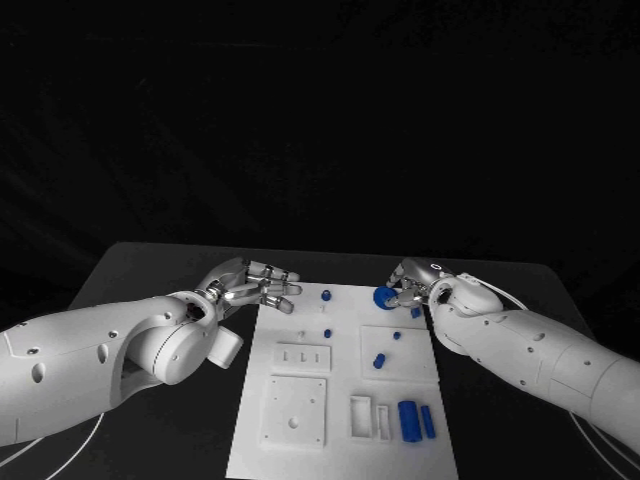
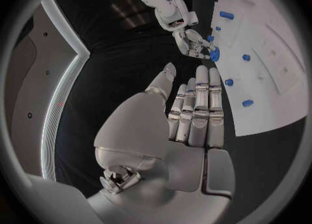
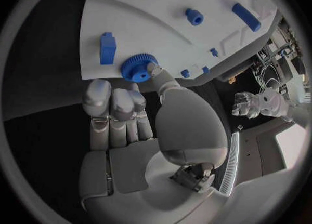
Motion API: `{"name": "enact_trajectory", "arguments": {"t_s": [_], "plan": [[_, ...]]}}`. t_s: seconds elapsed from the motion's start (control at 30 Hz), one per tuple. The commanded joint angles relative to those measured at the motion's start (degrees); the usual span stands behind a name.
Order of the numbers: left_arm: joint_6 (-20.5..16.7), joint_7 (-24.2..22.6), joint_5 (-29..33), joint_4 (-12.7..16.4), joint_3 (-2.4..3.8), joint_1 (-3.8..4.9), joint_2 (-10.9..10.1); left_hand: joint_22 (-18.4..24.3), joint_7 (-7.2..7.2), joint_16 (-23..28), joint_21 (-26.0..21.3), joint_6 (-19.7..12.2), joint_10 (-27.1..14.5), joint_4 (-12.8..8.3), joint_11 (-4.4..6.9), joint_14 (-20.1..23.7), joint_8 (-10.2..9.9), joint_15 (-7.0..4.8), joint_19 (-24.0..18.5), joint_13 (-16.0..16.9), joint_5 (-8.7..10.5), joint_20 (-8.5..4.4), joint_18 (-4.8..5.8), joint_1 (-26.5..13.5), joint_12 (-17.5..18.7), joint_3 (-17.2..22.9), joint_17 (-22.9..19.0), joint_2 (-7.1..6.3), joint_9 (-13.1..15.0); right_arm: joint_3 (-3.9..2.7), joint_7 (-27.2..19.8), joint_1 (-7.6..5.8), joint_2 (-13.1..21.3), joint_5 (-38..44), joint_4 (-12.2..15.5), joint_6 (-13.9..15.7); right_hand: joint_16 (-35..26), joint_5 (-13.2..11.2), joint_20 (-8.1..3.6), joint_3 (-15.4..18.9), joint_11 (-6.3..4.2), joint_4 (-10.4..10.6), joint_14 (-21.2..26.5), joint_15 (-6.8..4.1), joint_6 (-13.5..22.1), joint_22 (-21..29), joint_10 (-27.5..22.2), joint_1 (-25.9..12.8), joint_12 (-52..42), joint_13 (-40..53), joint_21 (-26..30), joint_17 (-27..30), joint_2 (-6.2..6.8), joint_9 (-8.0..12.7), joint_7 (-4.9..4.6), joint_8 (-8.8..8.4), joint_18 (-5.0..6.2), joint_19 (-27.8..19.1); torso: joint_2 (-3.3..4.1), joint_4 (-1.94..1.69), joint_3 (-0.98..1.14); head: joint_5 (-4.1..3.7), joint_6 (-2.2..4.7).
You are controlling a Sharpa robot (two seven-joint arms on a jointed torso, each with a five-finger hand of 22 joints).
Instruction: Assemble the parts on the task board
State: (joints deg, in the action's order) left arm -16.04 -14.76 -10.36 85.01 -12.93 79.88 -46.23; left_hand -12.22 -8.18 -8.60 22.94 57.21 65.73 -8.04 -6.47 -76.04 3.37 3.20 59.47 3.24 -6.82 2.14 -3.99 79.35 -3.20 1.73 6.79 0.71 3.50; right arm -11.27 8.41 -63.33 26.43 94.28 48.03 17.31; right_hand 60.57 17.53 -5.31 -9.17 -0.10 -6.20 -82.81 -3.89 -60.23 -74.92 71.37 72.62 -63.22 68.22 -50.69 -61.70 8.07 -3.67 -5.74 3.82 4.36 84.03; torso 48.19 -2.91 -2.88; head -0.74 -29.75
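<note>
The right hand [image 1: 411, 288] pinched a blue gear [image 1: 385, 299] at the task board's [image 1: 342, 440] far edge; the left hand [image 1: 257, 282] hovered empty, fingers [image 2: 197, 104] straight. A light pinch risked dropping the gear onto the bench [image 1: 162, 262].

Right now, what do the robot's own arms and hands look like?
Both arms are smooth white rounded shells with small dark holes. The left arm and right arm each end in a silver metallic many-fingered hand: left hand, right hand. Thin pale cables trail beside each arm.
</note>
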Motion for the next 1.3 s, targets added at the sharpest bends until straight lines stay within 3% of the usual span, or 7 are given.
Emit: {"name": "enact_trajectory", "arguments": {"t_s": [0.03,0.37,0.47,0.7,0.93,1.1,1.3], "plan": [[0.5,-0.3,-0.3,0.1,0.04,0.06,0.2,0.0,-0.47,-0.1,0.2,-0.2,-0.5,-0.3,-0.09,0.4,0.2,-0.07,-0.5,0.1,-0.16,-0.06,0.29,-0.2,-0.2,0.0,-0.1,0.11,0.1,0.07,-0.3,-0.02,-0.6,0.5,-0.8,-1.7,0.4,0.0,0.31,0.3,0.19,0.3,-0.3,-0.02,-0.3,-6.3,0.3,-0.7,-0.2,0.0,-0.3,-0.1,0.01,0.0,-0.13,-0.25,0.42,1.3,0.1,-0.04,0.04,0.05,0.1],[0.5,-0.2,-0.3,0.4,0.05,0.08,0.0,0.0,-0.5,-0.1,0.2,-0.2,-0.7,-0.4,-0.15,0.4,0.2,-0.05,-0.5,0.1,-0.15,-0.04,0.29,-0.2,-0.2,0.0,-0.1,0.07,0.1,0.4,-0.4,0.06,-1.4,0.4,-2.4,-2.9,0.3,-0.2,0.38,0.0,0.29,0.1,-0.2,0.04,-0.7,-6.3,0.2,-0.5,-0.1,-0.1,-0.2,-0.1,-0.48,0.0,-0.21,-0.26,0.46,1.2,0.3,-0.27,0.02,-0.1,-0.08],[0.5,-0.2,-0.4,0.5,0.05,0.08,-0.1,0.0,-0.5,-0.1,0.2,-0.2,-0.7,-0.4,-0.15,0.4,0.2,-0.05,-0.5,0.1,-0.15,-0.04,0.29,-0.2,-0.2,0.0,-0.1,0.07,0.1,0.5,-0.4,0.09,-1.4,0.4,-2.5,-3.4,0.3,-0.2,0.38,-1.0,0.29,-0.3,-0.3,0.04,-1.0,-6.3,0.2,-0.8,-0.1,-0.1,-0.3,-0.1,-0.58,0.1,-0.22,-0.28,0.47,1.2,0.31,-0.12,0.05,0.05,-0.26],[0.5,-0.1,-0.4,0.5,0.05,0.09,-0.1,0.0,-0.49,-0.1,0.3,-0.2,-0.8,-0.3,-0.16,0.4,0.2,-0.04,-0.5,0.1,-0.16,-0.02,0.27,-0.2,-0.2,-0.1,-0.1,0.11,0.1,0.74,-0.5,0.12,-1.3,0.7,-2.0,-3.7,0.3,-2.3,0.18,-8.2,-0.18,-2.8,-0.3,-0.22,-3.2,-6.3,0.2,-2.1,-0.2,0.0,-0.5,-0.1,-0.96,0.1,0.39,-0.3,0.29,1.1,0.21,-0.1,0.07,-0.02,-0.4],[0.5,-0.1,-0.5,0.5,0.05,0.09,-0.1,0.0,-0.49,-0.1,0.3,-0.2,-0.8,-0.3,-0.16,0.4,0.2,-0.04,-0.5,0.1,-0.16,-0.02,0.27,-0.2,-0.2,-0.1,-0.1,0.11,0.1,1.11,0.7,0.13,-0.9,3.0,0.3,-2.2,0.3,2.0,-0.03,-11.2,-0.52,-4.3,-0.3,-0.39,-4.4,-6.4,0.5,-3.3,-0.4,0.2,-0.9,-0.2,-0.9,0.0,0.68,-0.3,0.12,1.1,0.19,-0.13,0.1,-0.04,-0.29],[0.5,-0.1,-0.5,0.5,0.05,0.09,-0.2,0.0,-0.49,-0.1,0.3,-0.2,-0.8,-0.3,-0.16,0.4,0.2,-0.04,-0.5,0.1,-0.16,-0.02,0.27,-0.2,-0.2,-0.1,-0.1,0.11,0.1,1.29,1.9,0.14,-0.3,3.9,2.7,-1.1,0.9,-0.2,-0.31,-12.6,-0.76,-3.6,-0.5,-0.64,-5.2,-6.6,1.2,-4.4,-0.9,0.6,-2.1,-0.6,-1.35,0.0,0.94,-0.3,0.0,1.5,0.24,-0.11,0.11,0.05,-0.29],[0.5,-0.1,-0.5,0.6,0.05,0.09,-0.3,0.0,-0.49,-0.1,0.3,-0.2,-0.8,-0.3,-0.16,0.4,0.2,-0.04,-0.5,0.1,-0.16,-0.02,0.27,-0.2,-0.2,-0.1,-0.1,0.11,0.1,1.35,3.3,0.18,0.2,4.8,5.1,0.6,1.0,0.5,-0.39,-13.1,-0.82,-3.3,-0.4,-0.74,-5.6,-6.6,1.4,-4.5,-1.1,0.8,-2.3,-0.7,-1.14,0.0,1.1,-0.27,-0.04,1.5,0.24,-0.14,0.07,-0.04,-0.2]]}}
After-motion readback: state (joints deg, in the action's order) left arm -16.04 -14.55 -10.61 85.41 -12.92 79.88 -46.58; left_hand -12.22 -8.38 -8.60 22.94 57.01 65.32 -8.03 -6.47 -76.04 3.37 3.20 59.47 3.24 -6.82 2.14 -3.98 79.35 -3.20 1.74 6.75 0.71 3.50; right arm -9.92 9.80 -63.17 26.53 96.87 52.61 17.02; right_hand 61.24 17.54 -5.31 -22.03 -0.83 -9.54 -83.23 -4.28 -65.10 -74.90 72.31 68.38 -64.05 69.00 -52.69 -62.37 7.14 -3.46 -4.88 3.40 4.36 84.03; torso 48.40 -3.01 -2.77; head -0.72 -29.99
